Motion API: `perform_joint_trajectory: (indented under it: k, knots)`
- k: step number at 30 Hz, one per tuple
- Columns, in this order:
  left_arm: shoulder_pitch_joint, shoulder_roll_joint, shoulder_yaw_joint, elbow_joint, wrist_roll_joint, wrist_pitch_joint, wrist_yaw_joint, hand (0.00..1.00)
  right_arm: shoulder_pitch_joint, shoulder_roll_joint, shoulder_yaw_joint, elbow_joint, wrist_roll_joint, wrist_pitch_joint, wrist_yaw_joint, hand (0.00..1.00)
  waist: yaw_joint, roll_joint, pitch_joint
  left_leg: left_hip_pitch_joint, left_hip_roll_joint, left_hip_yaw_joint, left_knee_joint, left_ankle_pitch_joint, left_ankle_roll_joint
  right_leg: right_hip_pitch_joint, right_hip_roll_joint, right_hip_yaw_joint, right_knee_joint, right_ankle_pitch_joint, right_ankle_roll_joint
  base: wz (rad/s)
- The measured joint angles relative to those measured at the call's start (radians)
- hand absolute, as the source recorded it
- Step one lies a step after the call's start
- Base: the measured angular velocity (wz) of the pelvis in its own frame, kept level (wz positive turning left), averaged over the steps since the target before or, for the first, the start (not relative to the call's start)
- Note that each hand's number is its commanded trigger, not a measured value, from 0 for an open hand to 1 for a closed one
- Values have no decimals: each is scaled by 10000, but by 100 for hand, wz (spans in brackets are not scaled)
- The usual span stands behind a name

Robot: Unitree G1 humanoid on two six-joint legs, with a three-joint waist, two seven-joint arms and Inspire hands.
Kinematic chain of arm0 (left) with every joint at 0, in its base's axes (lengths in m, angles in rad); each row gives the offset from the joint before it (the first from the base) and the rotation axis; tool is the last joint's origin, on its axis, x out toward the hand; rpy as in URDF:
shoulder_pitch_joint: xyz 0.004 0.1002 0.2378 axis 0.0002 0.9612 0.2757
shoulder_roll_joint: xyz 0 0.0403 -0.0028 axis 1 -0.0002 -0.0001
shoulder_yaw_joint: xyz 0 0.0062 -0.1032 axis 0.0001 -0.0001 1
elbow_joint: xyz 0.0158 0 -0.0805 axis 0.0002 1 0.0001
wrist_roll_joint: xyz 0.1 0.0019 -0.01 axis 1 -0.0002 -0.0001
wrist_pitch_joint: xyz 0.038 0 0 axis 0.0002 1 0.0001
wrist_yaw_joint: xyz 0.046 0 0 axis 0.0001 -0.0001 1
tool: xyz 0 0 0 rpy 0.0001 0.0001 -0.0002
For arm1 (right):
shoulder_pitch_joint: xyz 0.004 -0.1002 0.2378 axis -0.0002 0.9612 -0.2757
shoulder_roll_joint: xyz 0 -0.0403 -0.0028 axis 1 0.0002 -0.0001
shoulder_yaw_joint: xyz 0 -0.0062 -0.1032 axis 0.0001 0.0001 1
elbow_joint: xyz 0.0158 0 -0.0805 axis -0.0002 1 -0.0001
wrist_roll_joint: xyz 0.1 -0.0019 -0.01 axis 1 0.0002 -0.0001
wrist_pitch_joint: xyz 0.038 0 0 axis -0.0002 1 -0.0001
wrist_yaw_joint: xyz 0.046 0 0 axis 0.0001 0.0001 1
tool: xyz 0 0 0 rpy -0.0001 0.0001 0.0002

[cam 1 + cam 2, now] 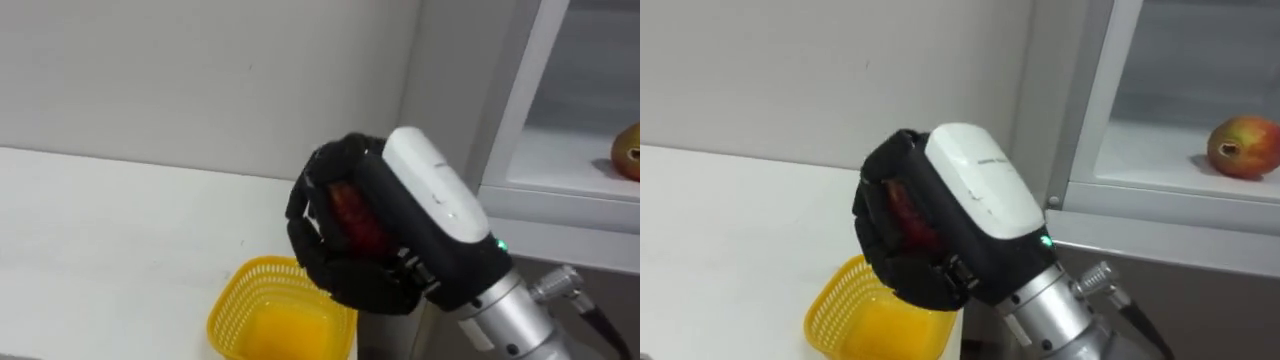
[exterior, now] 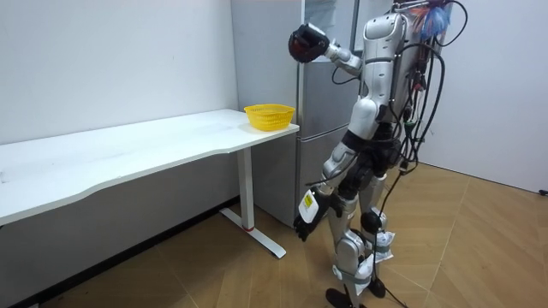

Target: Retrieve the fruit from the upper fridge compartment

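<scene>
The right hand [image 1: 385, 245] is holding a red fruit [image 1: 355, 215] over the yellow basket [image 1: 262, 300] on the desk [image 1: 100, 230], fingers clamped around it; the left hand [image 2: 306, 224] is hanging low.

Right robot hand [image 1: 405, 225]: black fingers, white rounded back cover, green indicator light, silver cylindrical wrist.

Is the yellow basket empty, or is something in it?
Empty, as far as shows: the yellow basket has a bare inside where visible. The right hand, curled round a red fruit, hides part of it.
</scene>
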State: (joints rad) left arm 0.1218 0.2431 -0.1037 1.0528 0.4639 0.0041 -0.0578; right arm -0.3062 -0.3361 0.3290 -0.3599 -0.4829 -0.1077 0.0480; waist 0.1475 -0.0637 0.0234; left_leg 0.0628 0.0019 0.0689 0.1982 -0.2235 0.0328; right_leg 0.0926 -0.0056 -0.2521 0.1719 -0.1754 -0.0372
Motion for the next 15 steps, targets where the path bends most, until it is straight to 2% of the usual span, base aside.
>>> perform_joint_trajectory:
  k: [3,8,13,15]
  knots:
    - [-17,13,-85,-5,4,69,-31,0,-21,227,207,888,-219,95,21,100,61,-23,-15,-31,-20,-151,8,6,-9,2,8,-16,-2,0,0,8]
    - [-80,-17,-366,-35,91,209,-48,0,-23,296,659,2050,-459,571,217,100,267,-123,-80,-108,-42,-241,70,10,-7,-43,-12,-145,-2,-1,1,4]
    - [-75,-55,-365,-35,89,382,-131,0,-22,532,878,3189,-458,677,288,100,528,-116,-77,-49,-82,-319,77,22,12,63,-66,-306,-8,-17,28,8]
    - [-33,-52,-355,-33,91,402,-130,0,-23,698,877,3522,-682,686,288,100,566,-94,-63,-47,-131,-489,75,34,36,132,-112,-523,-8,-33,55,20]
